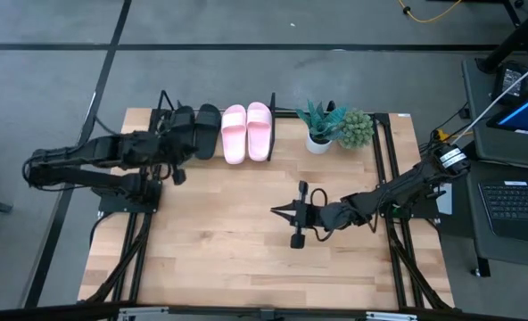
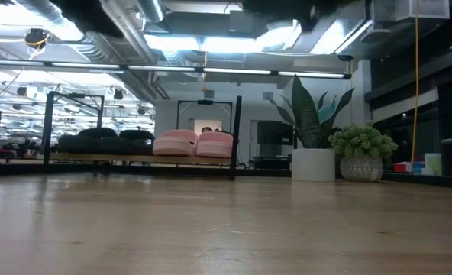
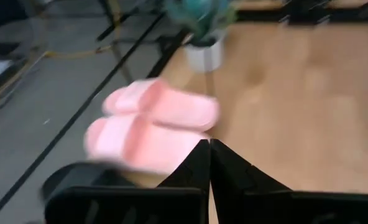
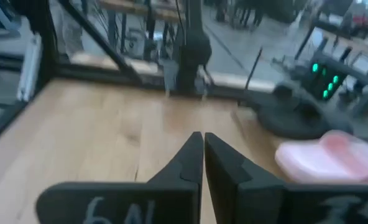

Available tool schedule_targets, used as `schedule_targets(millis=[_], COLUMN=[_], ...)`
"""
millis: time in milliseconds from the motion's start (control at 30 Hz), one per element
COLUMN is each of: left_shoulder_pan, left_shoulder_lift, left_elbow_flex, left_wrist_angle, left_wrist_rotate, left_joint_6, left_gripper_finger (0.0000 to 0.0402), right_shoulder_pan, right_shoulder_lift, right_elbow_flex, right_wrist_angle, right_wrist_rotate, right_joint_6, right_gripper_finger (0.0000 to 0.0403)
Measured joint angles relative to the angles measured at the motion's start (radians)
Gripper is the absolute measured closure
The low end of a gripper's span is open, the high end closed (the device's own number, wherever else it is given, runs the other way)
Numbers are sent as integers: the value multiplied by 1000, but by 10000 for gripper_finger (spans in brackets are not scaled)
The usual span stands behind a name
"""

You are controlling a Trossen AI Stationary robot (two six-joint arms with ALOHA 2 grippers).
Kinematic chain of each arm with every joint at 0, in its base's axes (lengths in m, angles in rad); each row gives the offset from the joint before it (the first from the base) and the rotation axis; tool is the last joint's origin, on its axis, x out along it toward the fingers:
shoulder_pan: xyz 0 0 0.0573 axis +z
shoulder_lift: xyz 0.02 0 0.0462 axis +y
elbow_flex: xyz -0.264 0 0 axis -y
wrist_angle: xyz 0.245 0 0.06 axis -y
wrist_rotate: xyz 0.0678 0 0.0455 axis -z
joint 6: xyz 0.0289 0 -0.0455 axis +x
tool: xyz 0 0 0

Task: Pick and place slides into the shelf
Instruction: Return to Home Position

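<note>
**A:** Shelf (image 2: 236, 134) first: what lies in it?

**B:** Two black slides (image 1: 208, 129) in its left half and two pink slides (image 1: 234, 134) in its right half. All four lie side by side in one row, soles down. The low view shows them raised a little off the bench (image 1: 246, 267) on the shelf's wooden base.

**A:** And where does the shelf stand?

**B:** Along the bench's far edge, from near the far left corner to about the middle. Just right of it, on the same edge, stand a spiky plant (image 1: 317, 120) in a white pot and a bushy plant (image 1: 355, 127), close together.

**A:** What of the left gripper (image 3: 209, 146)?

**B:** It hangs by the shelf's left end, close to the black slides, with its arm reaching in over the bench's left edge. Its jaws are pressed together with nothing between them. Past their tips the wrist view shows the pink pair.

**A:** And the right gripper (image 4: 203, 138)?

**B:** It hovers over bare wood near the bench's middle, a little toward the right edge, and points at the left edge. Its jaws are drawn in to a thin slit and hold nothing. It is well apart from the shelf.
</note>
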Motion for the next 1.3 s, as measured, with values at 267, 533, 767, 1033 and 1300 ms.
schedule_targets(millis=[267, 533, 767, 1033, 1300], left_shoulder_pan=[-239, -413, -464, -463, -463], left_shoulder_lift=[-73, -220, -442, -637, -639], left_elbow_flex=[-6, -231, -436, -538, -664], left_wrist_angle=[51, 374, 510, 508, 680], left_wrist_rotate=[-72, -102, -63, 21, 122], left_joint_6=[-61, 2, 96, 63, 78], left_gripper_finger=[401, 401, 401, 401, 401], right_shoulder_pan=[10, 10, 12, 1, -56], right_shoulder_lift=[-133, -245, -328, -332, -398], right_elbow_flex=[121, 136, 136, 136, 135], right_wrist_angle=[-267, -421, -508, -514, -514], right_wrist_rotate=[-1, -59, -78, -115, -219], right_joint_6=[-20, -19, -27, -78, -92], right_gripper_finger=[398, 392, 397, 390, 389])
